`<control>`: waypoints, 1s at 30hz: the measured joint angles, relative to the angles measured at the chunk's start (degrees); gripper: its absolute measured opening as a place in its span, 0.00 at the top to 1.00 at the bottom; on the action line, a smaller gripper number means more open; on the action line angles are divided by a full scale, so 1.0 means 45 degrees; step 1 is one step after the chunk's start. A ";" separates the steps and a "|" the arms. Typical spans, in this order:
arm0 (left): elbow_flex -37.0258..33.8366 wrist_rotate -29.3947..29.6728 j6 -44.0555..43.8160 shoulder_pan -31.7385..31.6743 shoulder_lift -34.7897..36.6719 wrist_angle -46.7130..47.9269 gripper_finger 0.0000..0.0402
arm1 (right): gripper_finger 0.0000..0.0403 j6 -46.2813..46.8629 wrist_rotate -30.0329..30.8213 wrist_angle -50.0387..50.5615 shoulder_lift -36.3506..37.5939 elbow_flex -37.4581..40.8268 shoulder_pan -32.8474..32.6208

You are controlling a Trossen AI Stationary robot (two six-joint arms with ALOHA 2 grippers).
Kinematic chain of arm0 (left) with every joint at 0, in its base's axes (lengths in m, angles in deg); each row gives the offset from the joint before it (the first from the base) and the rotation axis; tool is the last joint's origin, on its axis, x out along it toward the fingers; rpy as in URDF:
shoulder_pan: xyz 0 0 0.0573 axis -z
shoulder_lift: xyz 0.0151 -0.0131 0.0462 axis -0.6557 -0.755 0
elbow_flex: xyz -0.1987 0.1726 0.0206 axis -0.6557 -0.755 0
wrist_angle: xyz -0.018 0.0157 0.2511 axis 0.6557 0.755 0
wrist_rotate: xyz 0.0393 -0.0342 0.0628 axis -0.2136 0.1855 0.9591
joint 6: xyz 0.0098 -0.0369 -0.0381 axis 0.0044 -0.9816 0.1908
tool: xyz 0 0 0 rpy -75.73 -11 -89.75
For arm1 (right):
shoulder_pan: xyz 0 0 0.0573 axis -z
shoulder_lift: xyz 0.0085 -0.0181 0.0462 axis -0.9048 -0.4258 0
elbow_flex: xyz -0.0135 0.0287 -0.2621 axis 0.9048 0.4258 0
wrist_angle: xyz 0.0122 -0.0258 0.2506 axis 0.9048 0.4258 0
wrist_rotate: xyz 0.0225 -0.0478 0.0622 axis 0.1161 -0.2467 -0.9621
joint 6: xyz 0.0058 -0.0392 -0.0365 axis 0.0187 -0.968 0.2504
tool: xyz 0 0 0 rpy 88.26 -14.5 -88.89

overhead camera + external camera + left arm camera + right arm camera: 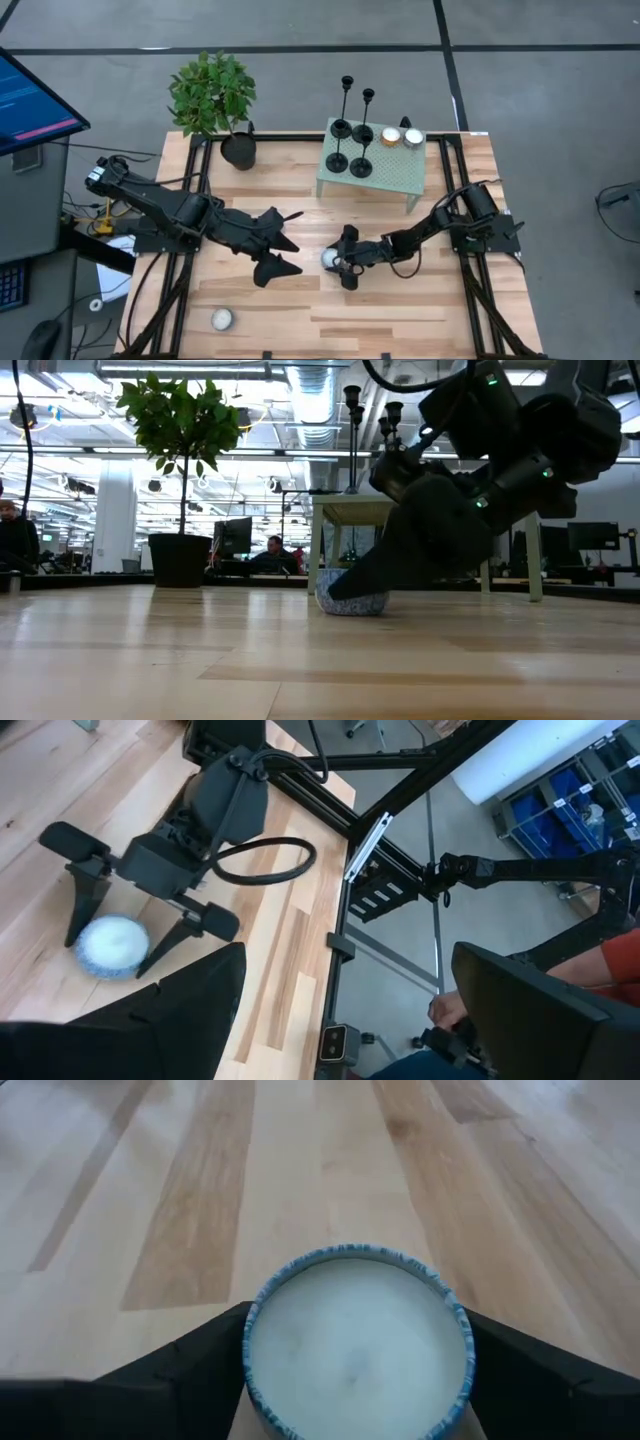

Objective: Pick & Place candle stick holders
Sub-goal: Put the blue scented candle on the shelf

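Four black candle stick holders [352,125] stand on their disc bases on a small green stand [385,178] at the table's far side; their tops show in the low view [352,405]. My right gripper [340,259] is open near the table's middle. Its fingers stand on either side of a white tealight in a blue-speckled cup [356,1342], which stands on the table [350,602]. My left gripper [290,242] is open and empty, left of the tealight, its fingers pointing toward the right arm. My right gripper has its fingers [205,1355] close against the two opposite sides of the tealight's cup [252,1330], slanting down from the table's right side. I cannot tell whether they touch it. The cup stands upright on the table.
An orange tealight [390,136] and a white one [413,137] sit on the green stand beside the candlesticks. A potted plant [238,150] stands at the far left. Another white tealight [221,319] lies near the front left. A person's hand [450,1010] shows beyond the table's front edge.
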 joint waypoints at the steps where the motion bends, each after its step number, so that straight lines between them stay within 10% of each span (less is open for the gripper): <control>1: 0.0000 0.0000 0.0000 0.0000 -0.0001 -0.0009 0.12 | 0.26 0.0010 -0.0010 -0.0008 0.0000 0.0000 0.0006; 13: 0.0000 0.0000 0.0000 0.0000 -0.0005 -0.0092 0.12 | 0.28 0.0002 0.0012 0.0312 0.0905 0.0024 -0.0094; 30: 0.0000 -0.0003 0.0005 0.0001 -0.0003 -0.0102 0.12 | 0.28 -0.0008 0.1299 1.0078 1.0075 -0.0005 0.0756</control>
